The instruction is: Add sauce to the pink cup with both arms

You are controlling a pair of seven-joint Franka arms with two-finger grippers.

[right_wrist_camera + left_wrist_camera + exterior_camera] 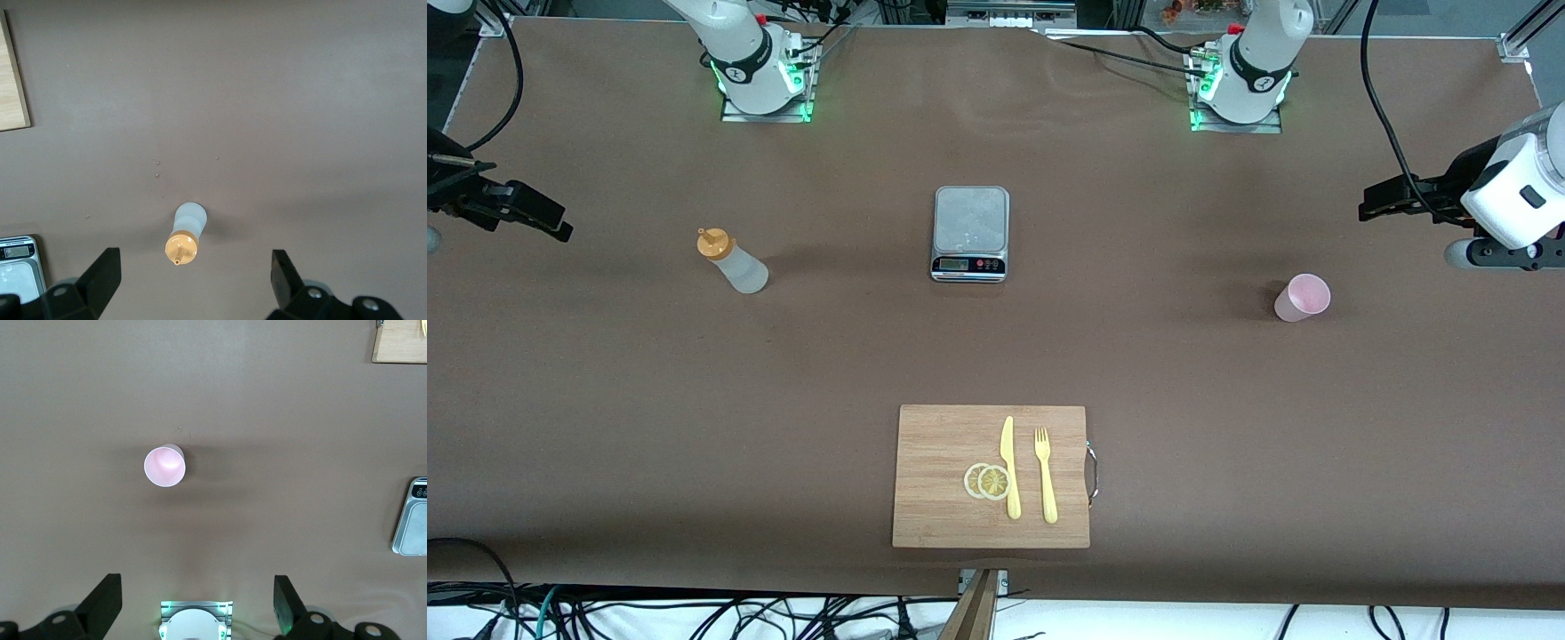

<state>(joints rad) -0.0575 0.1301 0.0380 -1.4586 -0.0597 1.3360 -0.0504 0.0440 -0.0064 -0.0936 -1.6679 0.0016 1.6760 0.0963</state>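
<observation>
The sauce bottle [732, 260] stands upright on the brown table toward the right arm's end, whitish with an orange cap. It also shows in the right wrist view [187, 233]. The pink cup [1303, 297] stands upright toward the left arm's end and looks empty in the left wrist view [165, 465]. My left gripper [1374, 206] hangs high over the table's left-arm end, open and empty [197, 581], apart from the cup. My right gripper [551, 224] hangs high over the right-arm end, open and empty [193, 257], above the bottle and not touching it.
A silver kitchen scale [970, 233] sits mid-table between bottle and cup. A wooden cutting board [934, 436] lies nearer the front camera, with a yellow knife [1009, 467], a yellow fork [1045, 476] and two lemon slices [987, 481] on it.
</observation>
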